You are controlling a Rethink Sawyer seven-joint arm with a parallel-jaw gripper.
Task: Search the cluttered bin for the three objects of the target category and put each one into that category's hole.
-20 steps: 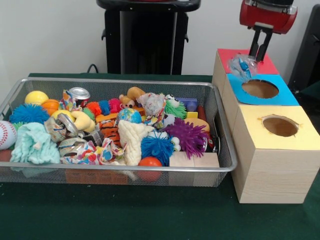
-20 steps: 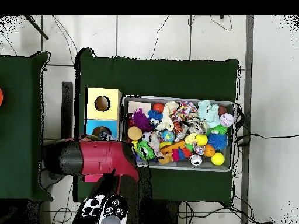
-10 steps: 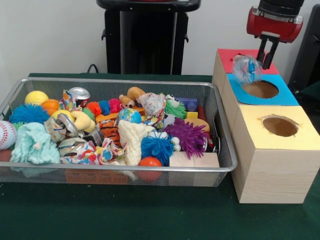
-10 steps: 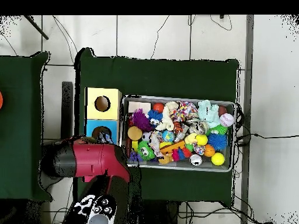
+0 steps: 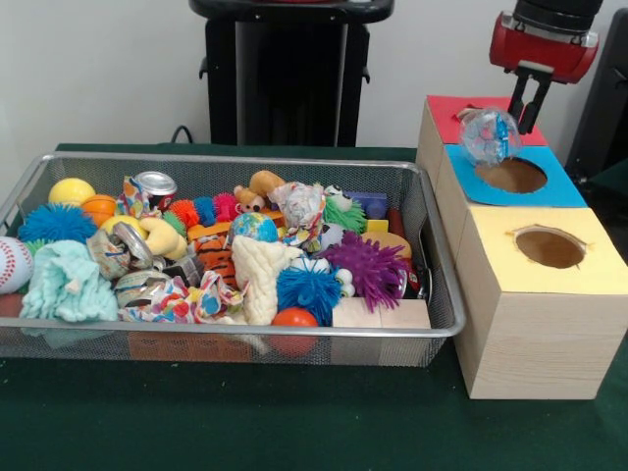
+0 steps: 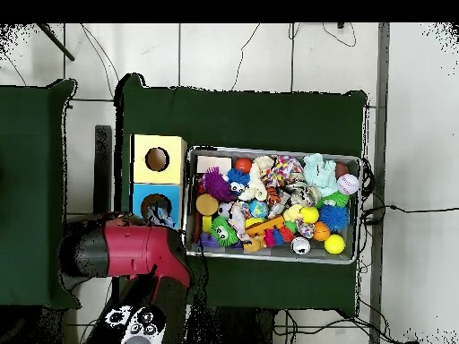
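My gripper (image 5: 520,120) hangs at the top right, over the far end of the row of boxes. It is shut on a see-through crumpled plastic bottle (image 5: 489,135) with a blue label. The bottle hangs at the fingertips, over the far left rim of the blue box's hole (image 5: 510,175), near the red box (image 5: 446,108). In the overhead view the bottle (image 6: 161,215) shows beside my red arm (image 6: 125,249), at the blue box's edge. The wire mesh bin (image 5: 245,159) is full of toys. I cannot make out another bottle in it.
A yellow-topped box with a hole (image 5: 549,247) stands nearest the camera, right of the bin. The bin holds silver cans (image 5: 155,184), spiky balls (image 5: 368,265), a baseball (image 5: 12,263), soft toys and wooden blocks (image 5: 378,314). The black pedestal (image 5: 289,74) stands behind.
The gripper has shifted a little to the right with the bottle, which has turned and now sits closer over the blue hole's rim. The arm has drawn back in the overhead view.
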